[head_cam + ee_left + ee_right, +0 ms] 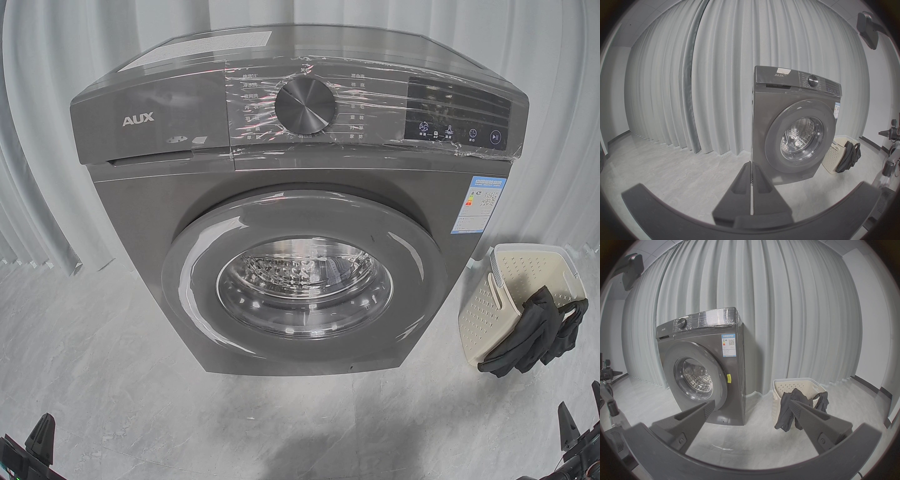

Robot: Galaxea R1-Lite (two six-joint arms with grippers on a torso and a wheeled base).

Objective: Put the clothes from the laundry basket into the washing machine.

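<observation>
Dark clothes [536,334] draped over the front rim of the laundry basket [531,265], part inside, most hanging down the outer wall nearly to the floor [156,387]. Not touched by either gripper. Cream basket with perforated walls and slot handles, standing on the floor at about 4 o'clock from the washing machine door [304,284] in the head view, near the machine's right side but apart from it.

Washing machine [156,206] grey, front-loading, at the centre of the head view. Round door shut, steel drum visible through the glass. Round dial [305,105] at 12 o'clock above the door, on a control panel wrapped in clear film. Blue-and-white label [479,204] at 2 o'clock from the door; small yellow sticker [729,378] on the front's right edge.

Left gripper [752,168] low at 7 o'clock in the head view, well short of the machine, fingers pressed together with nothing between them. Right gripper [751,404] low at 5 o'clock, fingers spread wide and empty, well apart from basket and clothes.

Pale pleated curtain [793,318] behind machine and basket; pale grey marbled floor all round.
</observation>
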